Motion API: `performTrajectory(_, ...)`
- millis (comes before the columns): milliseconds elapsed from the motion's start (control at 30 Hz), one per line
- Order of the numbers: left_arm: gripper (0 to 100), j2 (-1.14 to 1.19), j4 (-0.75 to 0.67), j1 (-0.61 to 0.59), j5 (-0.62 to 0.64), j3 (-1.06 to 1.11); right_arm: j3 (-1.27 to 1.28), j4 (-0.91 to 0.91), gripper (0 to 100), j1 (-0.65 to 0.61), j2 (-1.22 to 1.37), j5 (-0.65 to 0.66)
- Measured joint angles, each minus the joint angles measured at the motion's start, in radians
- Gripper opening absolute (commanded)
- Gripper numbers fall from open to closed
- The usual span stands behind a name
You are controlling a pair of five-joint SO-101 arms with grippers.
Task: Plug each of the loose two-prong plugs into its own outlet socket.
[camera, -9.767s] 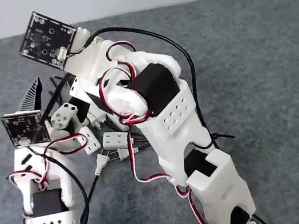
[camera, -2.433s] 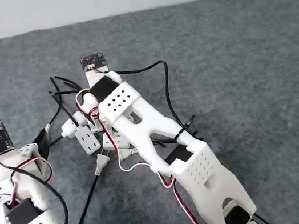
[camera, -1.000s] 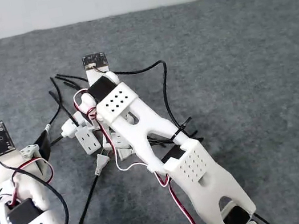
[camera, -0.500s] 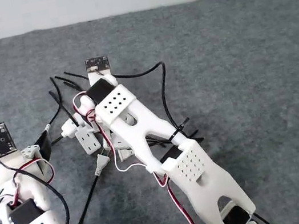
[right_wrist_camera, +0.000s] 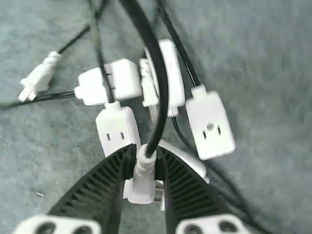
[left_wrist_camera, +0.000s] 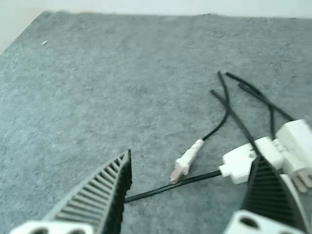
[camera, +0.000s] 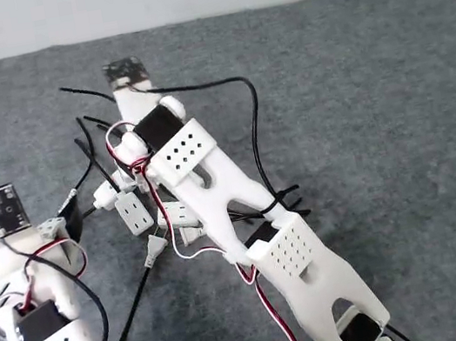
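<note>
My right gripper (right_wrist_camera: 146, 151) is shut on a white two-prong plug (right_wrist_camera: 141, 184) whose black cord (right_wrist_camera: 155, 83) runs up between the fingers. Just beyond it lie a white two-slot socket (right_wrist_camera: 117, 126), another socket (right_wrist_camera: 209, 127) and two more white blocks (right_wrist_camera: 105, 80). In the high view the right arm (camera: 212, 182) covers this cluster, with one socket (camera: 134, 212) showing beside it. My left gripper (left_wrist_camera: 192, 158) hangs open over the carpet, with a small loose plug (left_wrist_camera: 184, 165) lying below the gap between its fingers. Another loose plug (camera: 155, 248) lies nearer the arm bases.
Black cords (camera: 88, 155) tangle across the grey carpet (camera: 376, 109) around the sockets. A white connector block (left_wrist_camera: 243, 165) with a black lead lies beside the left gripper. Open carpet stretches to the right of the right arm.
The right arm's wrist has moved down toward the table, drawing the held plug's cord with it. The left arm has moved down and sideways.
</note>
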Motion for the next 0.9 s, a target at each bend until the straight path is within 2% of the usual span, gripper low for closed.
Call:
performTrajectory(100, 36, 0.000, 0.000, 0.074, 0.029, -0.026, -0.063, 0.002, 0.7, 0.002, 0.000, 0.094)
performTrajectory(333, 36, 0.000, -0.098, 0.252, 0.087, -0.041, -0.229, 0.002, 0.7, 0.048, 0.000, 0.160)
performTrajectory(667, 36, 0.000, -0.140, 0.387, 0.092, -0.041, -0.284, 0.002, 0.7, 0.058, -0.005, 0.207)
performTrajectory(900, 36, 0.000, -0.140, 0.410, 0.106, -0.058, -0.284, 0.002, 0.7, 0.058, -0.029, 0.244)
